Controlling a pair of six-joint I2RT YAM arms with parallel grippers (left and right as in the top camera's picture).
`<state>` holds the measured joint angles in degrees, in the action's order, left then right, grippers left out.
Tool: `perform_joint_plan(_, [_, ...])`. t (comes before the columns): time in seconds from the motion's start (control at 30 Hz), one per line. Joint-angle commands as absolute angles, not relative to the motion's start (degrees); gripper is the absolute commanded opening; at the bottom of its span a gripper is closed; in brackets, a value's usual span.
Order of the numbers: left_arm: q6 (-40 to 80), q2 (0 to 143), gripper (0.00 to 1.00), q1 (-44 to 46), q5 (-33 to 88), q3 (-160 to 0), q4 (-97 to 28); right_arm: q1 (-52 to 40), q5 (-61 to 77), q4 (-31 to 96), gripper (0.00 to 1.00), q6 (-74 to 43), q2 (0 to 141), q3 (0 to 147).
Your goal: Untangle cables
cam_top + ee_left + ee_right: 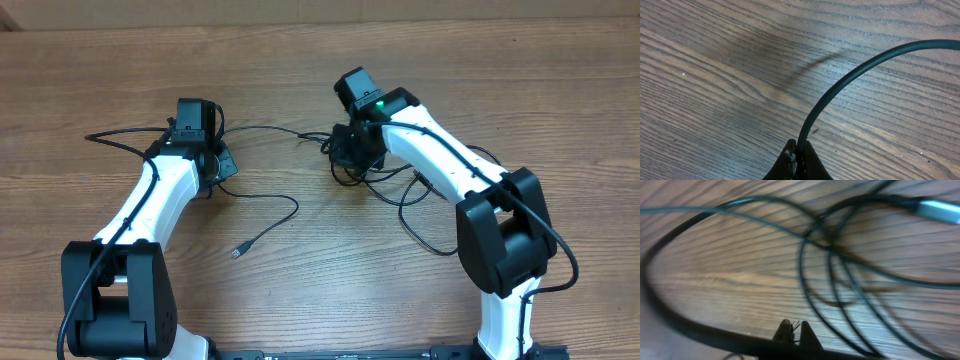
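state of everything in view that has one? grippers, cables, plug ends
left gripper, shut on cable
cable, pinched at the jaws, arcing away
right gripper, shut at the tangle; whether it pinches a strand is unclear
tangle, loops crossed, not separated
plug end, loose, lying free

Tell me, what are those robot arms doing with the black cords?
They are untangling them. The left pincer is shut on one black cable over the wooden table. The right pincer is shut at the tangled bunch; it's too blurry to tell whether it grips a strand.
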<state>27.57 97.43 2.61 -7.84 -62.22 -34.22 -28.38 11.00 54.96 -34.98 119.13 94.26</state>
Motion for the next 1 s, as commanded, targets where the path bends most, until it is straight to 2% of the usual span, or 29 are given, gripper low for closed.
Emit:
perform_joint_plan(0.0, [28.8,97.2,0.04,2.6,-7.9,-61.6,-34.1,-27.0,8.4,55.7,0.06,-36.4,119.1,93.6])
perform_joint_plan(0.33, [28.8,97.2,0.04,2.6,-7.9,-61.6,-34.0,-26.9,8.8,51.6,0.04,-39.0,119.1,89.3])
perform_joint_plan(0.97, [28.8,97.2,0.04,2.6,-7.9,-61.3,-33.6,-26.9,9.0,32.6,0.04,-43.5,119.2,76.6])
